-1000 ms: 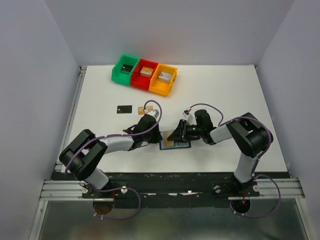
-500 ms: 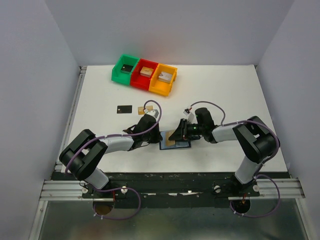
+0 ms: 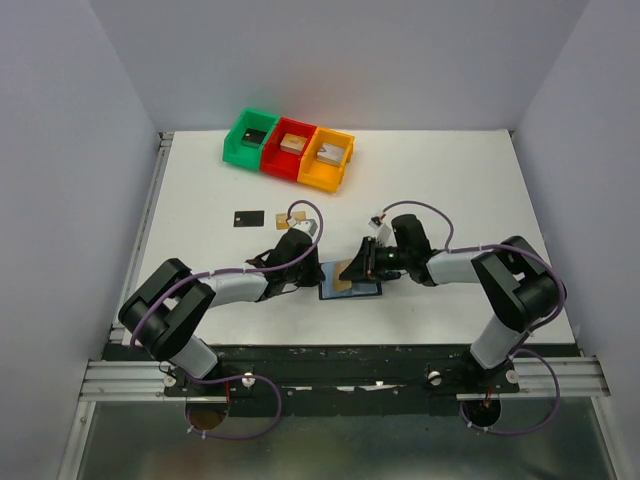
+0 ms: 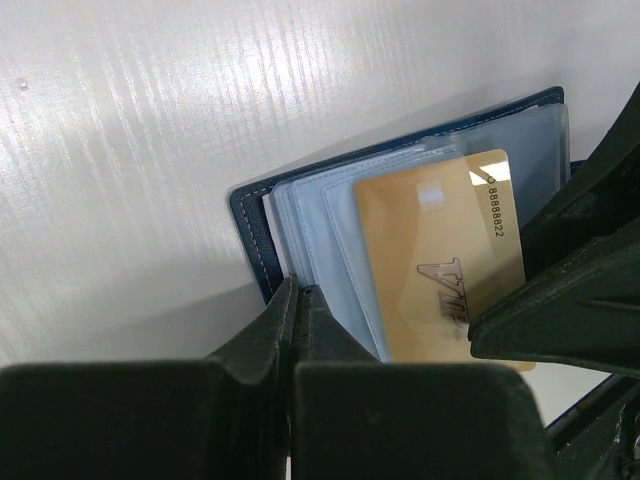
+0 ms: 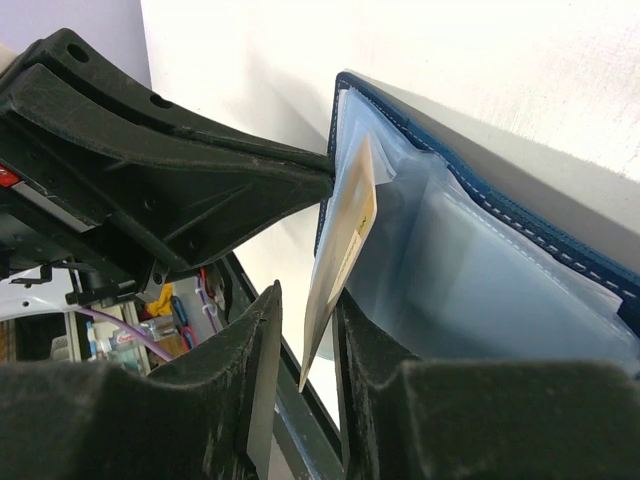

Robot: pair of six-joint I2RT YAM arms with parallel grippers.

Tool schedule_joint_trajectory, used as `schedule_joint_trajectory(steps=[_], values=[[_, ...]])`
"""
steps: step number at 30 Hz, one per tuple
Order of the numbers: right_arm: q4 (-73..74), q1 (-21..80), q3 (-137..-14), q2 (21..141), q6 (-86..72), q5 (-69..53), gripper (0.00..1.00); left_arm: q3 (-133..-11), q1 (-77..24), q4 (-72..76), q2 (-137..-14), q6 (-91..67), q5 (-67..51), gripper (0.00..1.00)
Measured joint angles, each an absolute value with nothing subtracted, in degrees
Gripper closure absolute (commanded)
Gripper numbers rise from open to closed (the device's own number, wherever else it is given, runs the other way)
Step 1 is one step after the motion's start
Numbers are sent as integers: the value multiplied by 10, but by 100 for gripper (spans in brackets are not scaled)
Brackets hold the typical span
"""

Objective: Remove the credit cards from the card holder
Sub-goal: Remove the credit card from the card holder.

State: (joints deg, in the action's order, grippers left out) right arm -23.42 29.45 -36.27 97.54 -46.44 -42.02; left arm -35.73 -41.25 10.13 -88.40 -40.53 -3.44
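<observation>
The navy card holder (image 3: 352, 288) lies open on the table between both arms, its pale blue sleeves (image 5: 470, 270) facing up. A tan-gold credit card (image 4: 440, 250) sticks out of a sleeve, tilted up on edge (image 5: 350, 230). My right gripper (image 5: 305, 300) straddles this card. The card leans on the right finger, and a gap shows between it and the left finger. My left gripper (image 4: 297, 290) is shut, its tips resting on the holder's left edge (image 4: 250, 215). A black credit card (image 3: 250, 217) lies loose on the table to the far left.
Green (image 3: 250, 137), red (image 3: 290, 150) and orange (image 3: 328, 158) bins stand in a row at the back, each with a small block inside. The two grippers (image 3: 312, 272) (image 3: 365, 265) face each other closely over the holder, near the table's front edge.
The right arm's elbow has swung outward to the right and its jaws have narrowed a little around the tan-gold card. The left arm has stayed put with its jaws shut.
</observation>
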Motion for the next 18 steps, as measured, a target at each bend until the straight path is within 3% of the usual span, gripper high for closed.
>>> schedule_joint_trajectory(steps=[18], values=[[-211,275,-362,952,-453,-410,70,-357,-413,101,-884,-406,-34,100]])
